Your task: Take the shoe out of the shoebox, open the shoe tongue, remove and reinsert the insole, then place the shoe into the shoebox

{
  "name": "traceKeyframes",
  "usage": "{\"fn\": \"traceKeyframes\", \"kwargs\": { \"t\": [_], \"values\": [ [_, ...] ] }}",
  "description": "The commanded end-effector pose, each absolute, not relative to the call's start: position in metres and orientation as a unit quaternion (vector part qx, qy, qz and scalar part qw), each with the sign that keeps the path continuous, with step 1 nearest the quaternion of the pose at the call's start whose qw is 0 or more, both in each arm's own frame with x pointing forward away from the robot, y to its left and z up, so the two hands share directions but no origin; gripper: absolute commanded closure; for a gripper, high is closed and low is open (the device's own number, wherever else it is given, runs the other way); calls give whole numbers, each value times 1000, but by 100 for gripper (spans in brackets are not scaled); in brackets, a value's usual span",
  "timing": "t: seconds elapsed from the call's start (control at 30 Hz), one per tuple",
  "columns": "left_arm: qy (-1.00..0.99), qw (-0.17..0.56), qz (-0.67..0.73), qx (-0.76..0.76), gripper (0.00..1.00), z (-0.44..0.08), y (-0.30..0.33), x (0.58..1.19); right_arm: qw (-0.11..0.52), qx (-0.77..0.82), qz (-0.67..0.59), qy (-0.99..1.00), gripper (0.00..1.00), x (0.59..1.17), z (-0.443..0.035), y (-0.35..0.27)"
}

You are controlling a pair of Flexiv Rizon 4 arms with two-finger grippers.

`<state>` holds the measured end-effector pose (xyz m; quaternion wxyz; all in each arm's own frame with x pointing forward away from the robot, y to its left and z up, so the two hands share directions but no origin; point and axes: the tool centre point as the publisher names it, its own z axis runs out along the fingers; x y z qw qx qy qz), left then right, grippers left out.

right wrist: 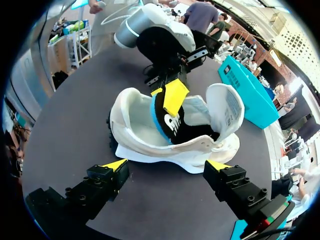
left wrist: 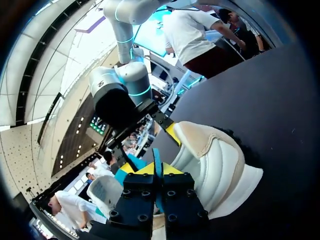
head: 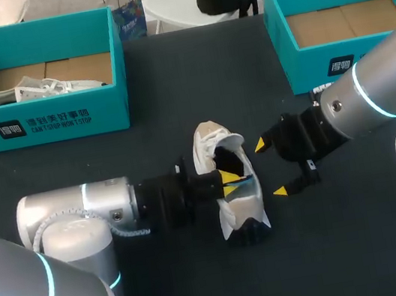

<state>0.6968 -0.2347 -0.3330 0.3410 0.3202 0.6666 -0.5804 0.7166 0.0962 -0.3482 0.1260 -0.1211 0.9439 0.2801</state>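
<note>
A white shoe [head: 237, 206] stands upright in the middle of the dark table, its opening facing up. My left gripper [head: 230, 178] reaches into that opening and is shut on the edge of the black, blue-rimmed insole [right wrist: 167, 125], which shows as a thin blue strip [left wrist: 156, 156] between the yellow tips [left wrist: 158, 170]. The tongue [right wrist: 227, 107] is folded outward. My right gripper [head: 271, 167] stands wide open just right of the shoe [right wrist: 150, 142]; its fingers [right wrist: 166, 165] point at the shoe's side without touching it.
A teal shoebox [head: 41, 117] at the back left holds another white shoe [head: 29, 91]. A second teal shoebox [head: 321, 66] at the back right shows only its cardboard floor. Bare dark tabletop [head: 331, 262] lies in front of the shoe.
</note>
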Motion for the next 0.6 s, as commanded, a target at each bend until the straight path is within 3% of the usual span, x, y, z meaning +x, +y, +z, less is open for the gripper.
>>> {"fn": "traceKeyframes", "kwargs": {
  "t": [0.03, 0.07, 0.1, 0.23, 0.4, 0.6],
  "values": [
    [665, 341, -582, 320, 80, -328, -231, 691, 127, -121, 280, 944, 0, 716, -349, 97],
    [662, 340, -583, 327, 60, -320, -226, 685, 127, -121, 280, 944, 0, 716, -349, 97],
    [659, 340, -584, 331, 51, -314, -223, 683, 127, -121, 280, 944, 0, 716, -349, 97],
    [652, 344, -587, 335, 33, -296, -218, 683, 127, -121, 280, 944, 0, 716, -349, 97],
    [638, 344, -600, 339, 24, -278, -220, 683, 127, -121, 280, 944, 0, 716, -349, 97],
    [641, 316, -597, 364, 22, -265, -219, 678, 127, -121, 280, 944, 0, 716, -349, 97]
  ]
}}
